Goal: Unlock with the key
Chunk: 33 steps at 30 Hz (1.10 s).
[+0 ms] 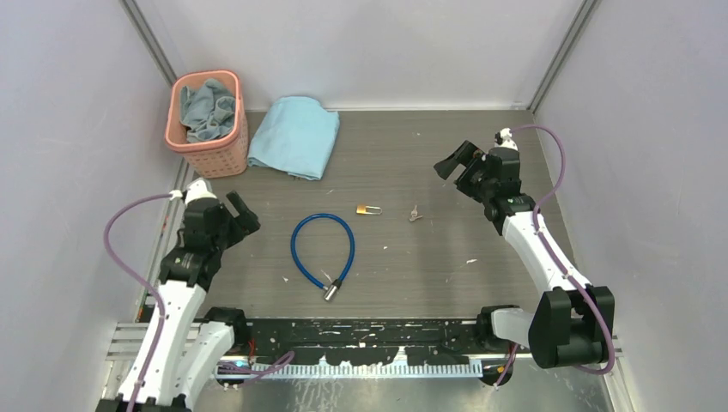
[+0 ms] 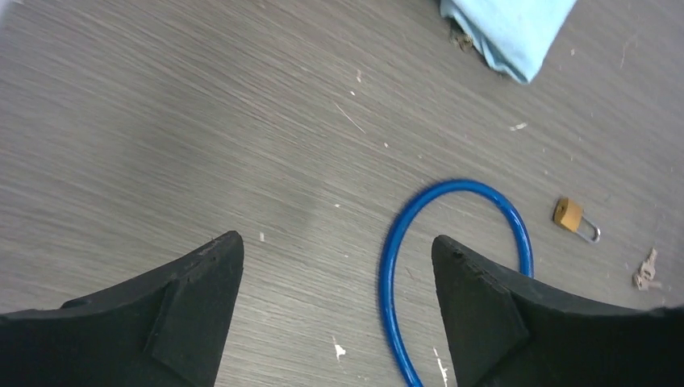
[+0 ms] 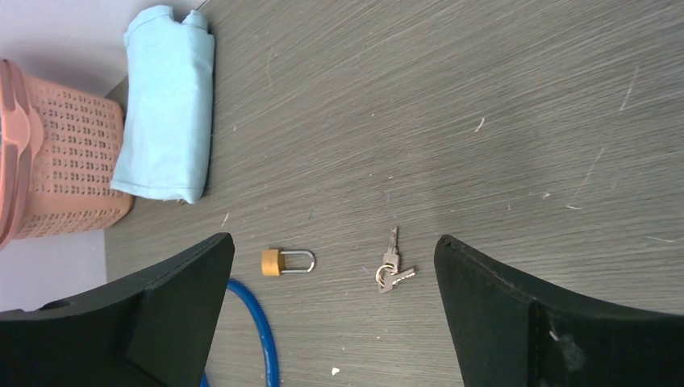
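Two arms, nothing held: left pincer (image 1: 243, 215) spread wide, right pincer (image 1: 456, 161) spread wide. Key (image 1: 415, 213) flat on counter (image 1: 429, 275), just right of padlock (image 1: 369, 209), not touching; cable (image 1: 294, 245) further left. Right pincer nearer: key lies nearward and inward of it, framed between its fingers (image 3: 516, 314) in wrist view. Longer blade runs roughly crosswise to finger gap. Left pincer well apart, beyond cable.
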Tool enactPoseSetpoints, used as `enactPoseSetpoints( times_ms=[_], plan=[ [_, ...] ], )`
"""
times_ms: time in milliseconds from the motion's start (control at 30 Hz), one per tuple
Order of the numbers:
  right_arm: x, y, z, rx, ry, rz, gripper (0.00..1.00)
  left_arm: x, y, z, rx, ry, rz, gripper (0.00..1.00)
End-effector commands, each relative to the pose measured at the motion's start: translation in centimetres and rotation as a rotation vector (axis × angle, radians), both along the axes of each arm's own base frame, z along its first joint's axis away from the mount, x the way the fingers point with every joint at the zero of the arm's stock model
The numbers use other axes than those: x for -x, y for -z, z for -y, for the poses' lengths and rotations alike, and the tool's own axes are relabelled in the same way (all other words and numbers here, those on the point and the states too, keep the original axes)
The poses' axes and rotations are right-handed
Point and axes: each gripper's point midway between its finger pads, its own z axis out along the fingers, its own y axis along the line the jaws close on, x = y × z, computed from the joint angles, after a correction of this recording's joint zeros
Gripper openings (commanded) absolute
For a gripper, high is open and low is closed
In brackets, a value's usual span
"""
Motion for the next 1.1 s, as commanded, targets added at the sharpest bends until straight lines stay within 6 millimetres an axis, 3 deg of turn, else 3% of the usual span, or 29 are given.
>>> enactPoseSetpoints(
  times_ms=[0, 267, 600, 833, 1067],
  plan=[
    [-0.2, -2.7, -1.6, -0.064, -0.064, 0.077, 1.0, -2.5, 0.8, 3.1, 0.067, 0.15, 0.0, 0.84],
    [1.0, -2.4, -1.9, -0.072, -0.059, 0.054, 1.0, -5.9, 2.4, 7.5, -0.041, 0.279, -0.035, 0.76],
    [1.2, -1.2, -2.6, -0.08, -0.088, 0.0, 1.0, -11.9, 5.5, 12.1, -0.121, 0.41, -0.118, 0.67],
    [1.4, -1.4, -2.8, -0.086, -0.099, 0.004, 1.0, -16.4, 7.3, 13.0, -0.215, 0.434, -0.186, 0.61],
    [1.5, -1.6, -2.9, -0.085, -0.108, 0.012, 1.0, -20.2, 9.7, 12.4, -0.354, 0.433, -0.284, 0.45]
  ],
)
